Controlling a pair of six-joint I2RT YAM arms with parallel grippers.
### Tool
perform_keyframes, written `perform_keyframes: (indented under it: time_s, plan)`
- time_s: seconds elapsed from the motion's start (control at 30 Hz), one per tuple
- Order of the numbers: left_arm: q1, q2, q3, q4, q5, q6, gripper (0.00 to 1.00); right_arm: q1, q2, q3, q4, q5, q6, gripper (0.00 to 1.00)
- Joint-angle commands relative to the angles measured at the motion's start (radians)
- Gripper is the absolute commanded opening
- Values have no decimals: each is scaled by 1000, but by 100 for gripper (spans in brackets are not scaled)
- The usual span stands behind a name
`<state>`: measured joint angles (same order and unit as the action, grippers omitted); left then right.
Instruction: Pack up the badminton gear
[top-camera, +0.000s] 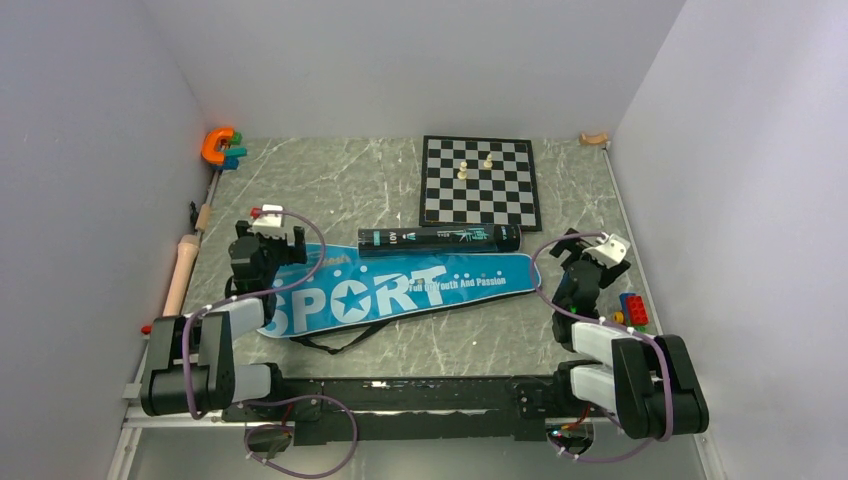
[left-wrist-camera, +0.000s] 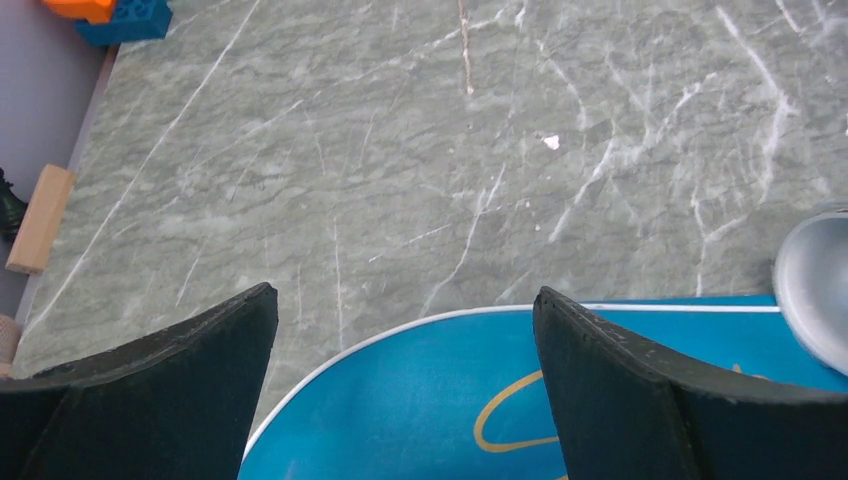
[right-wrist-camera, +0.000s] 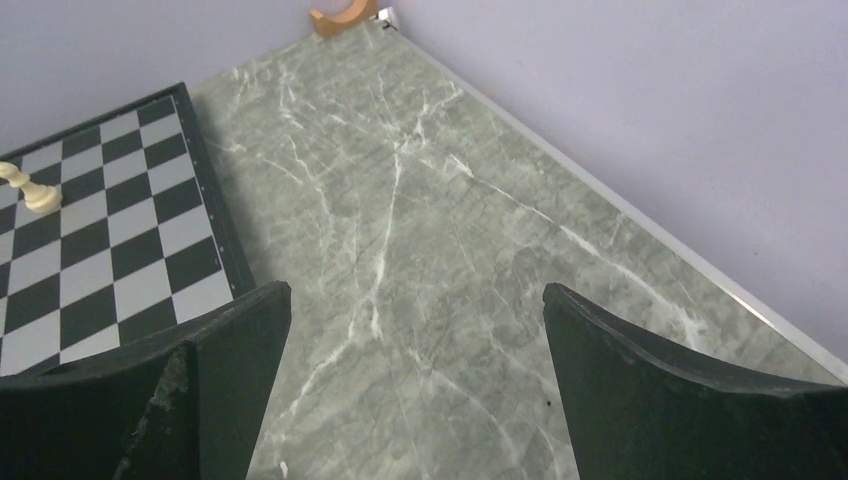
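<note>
I take the blue "SPORT" racket bag (top-camera: 390, 290) as my reference. It lies flat on the counter (top-camera: 340, 185), running crosswise in front of both arm bases. Its wide rounded end is towards the left arm and its narrow end towards the right arm. A black strap loops out from its near edge.

The long black tube (top-camera: 440, 239) lies on its side just beyond the bag's far edge, parallel to it. From above I cannot tell whether the two touch.

My left tool (left-wrist-camera: 405, 293) hangs over the bag's wide end. Its jaws are spread fully apart with nothing between them. In the left wrist view the bag's white-piped rim curves between the pads, and the tube's pale end cap shows at the right edge.

My right tool (right-wrist-camera: 417, 290) sits just off the bag's narrow tip. Its jaws are also spread wide and hold nothing, with bare counter under them.

Past the tube from the bag lies the black-and-white chessboard (top-camera: 478, 181), with two pale pieces (top-camera: 462, 172) standing on it. The orange clamp (top-camera: 216, 146) is well beyond the bag's wide end, in the far left corner. A few coloured toy bricks (top-camera: 631, 309) lie past the bag's narrow end, beside the right arm.
</note>
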<state>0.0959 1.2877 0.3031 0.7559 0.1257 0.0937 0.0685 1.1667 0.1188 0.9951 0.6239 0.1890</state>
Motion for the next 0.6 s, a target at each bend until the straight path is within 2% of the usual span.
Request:
perform_keyframes:
  time_s: [0.0,0.1,0.17,0.23,0.27,0.3,0.43,0.47,0.53,0.57]
  plan:
    - [-26,15,-28,190,-64,3,99,9,4,-1,110,15,-36,100]
    - [-33,59,-93,346,-51,12,99,28,50,-58,248,11,-63,100]
    - [-45,39,-78,272,-56,24,99,59,114,-92,406,24,-100,100]
    - [-45,63,-88,332,-57,23,99,88,207,-113,544,61,-118,100]
    - [-45,60,-85,327,-58,23,100,99,287,-130,664,66,-157,100]
    - [-46,51,-73,279,-60,22,99,123,318,-136,713,87,-191,100]
    - [-33,64,-59,267,-45,7,99,156,342,-75,618,-56,-287,100]
    - [-33,61,-56,261,-44,8,99,149,349,-63,607,-63,-285,100]
    - [-33,64,-66,289,-43,7,99,92,321,-42,479,-155,-218,100]
    - [-33,58,-70,286,-44,6,99,75,336,-14,450,-147,-210,100]
